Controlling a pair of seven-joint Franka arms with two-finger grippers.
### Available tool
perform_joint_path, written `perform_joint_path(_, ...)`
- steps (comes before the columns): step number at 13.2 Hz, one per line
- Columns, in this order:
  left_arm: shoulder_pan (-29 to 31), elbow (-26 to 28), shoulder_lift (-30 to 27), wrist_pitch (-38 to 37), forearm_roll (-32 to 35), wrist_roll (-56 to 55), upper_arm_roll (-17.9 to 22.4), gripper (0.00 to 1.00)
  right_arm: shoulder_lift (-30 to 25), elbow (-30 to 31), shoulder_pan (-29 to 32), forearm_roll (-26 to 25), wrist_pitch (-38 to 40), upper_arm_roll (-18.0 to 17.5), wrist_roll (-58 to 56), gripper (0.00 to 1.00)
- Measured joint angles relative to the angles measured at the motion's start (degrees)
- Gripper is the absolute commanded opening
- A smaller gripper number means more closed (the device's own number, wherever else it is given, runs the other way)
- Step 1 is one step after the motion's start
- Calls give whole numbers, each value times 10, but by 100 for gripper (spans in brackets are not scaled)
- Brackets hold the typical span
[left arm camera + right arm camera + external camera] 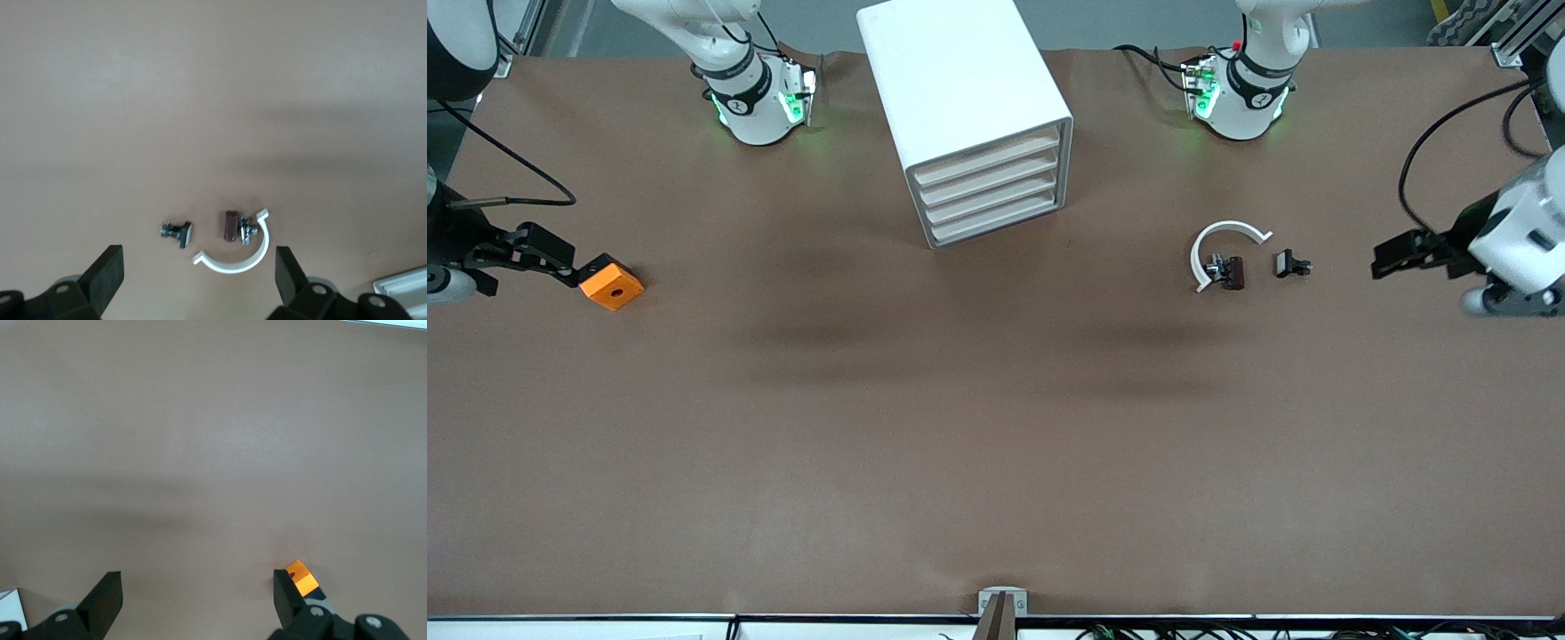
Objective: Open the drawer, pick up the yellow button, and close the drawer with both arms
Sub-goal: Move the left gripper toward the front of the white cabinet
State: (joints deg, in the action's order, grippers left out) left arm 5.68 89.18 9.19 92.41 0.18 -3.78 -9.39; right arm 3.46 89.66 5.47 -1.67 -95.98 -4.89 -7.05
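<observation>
All four drawers [991,191] are seen shut, stacked in the white cabinet [960,80] that stands between the two arm bases. No button is seen in any view.

The left gripper [199,273] is held over the table at the left arm's end, fingers spread wide, nothing gripped. Near it a white arc [1223,249] lies around a dark small part [1230,271] — a second black part [1289,264] lies just beside.

The right gripper [197,597] is held wide open at the right arm's end — an orange block [611,283] with a hole lies by its fingertips, not gripped.
</observation>
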Motion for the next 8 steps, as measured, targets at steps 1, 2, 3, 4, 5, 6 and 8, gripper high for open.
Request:
perform_joint_path(1,-8,1,21,17,-1,-27,-3,100,0,0,0,0,0,0,0,100)
perform_joint_path(2,-18,2,44,34,-2,-68,-3,100,0,0,0,0,0,0,0,100)
perform_joint_path(3,-31,2,68,51,-3,-123,-4,100,0,0,0,0,0,0,0,100)
perform_joint_path(4,-46,2,93,68,-4,-186,-5,100,0,0,0,0,-3,0,0,100)
perform_joint_path(5,-62,2,117,83,-4,-249,-6,100,0,0,0,0,-11,0,0,100)
perform_joint_path(6,-79,2,140,93,-4,-308,-7,100,0,0,0,0,-22,-1,0,100)
perform_joint_path(8,-114,1,180,103,-7,-413,-8,100,0,0,-1,0,-28,-2,0,100)
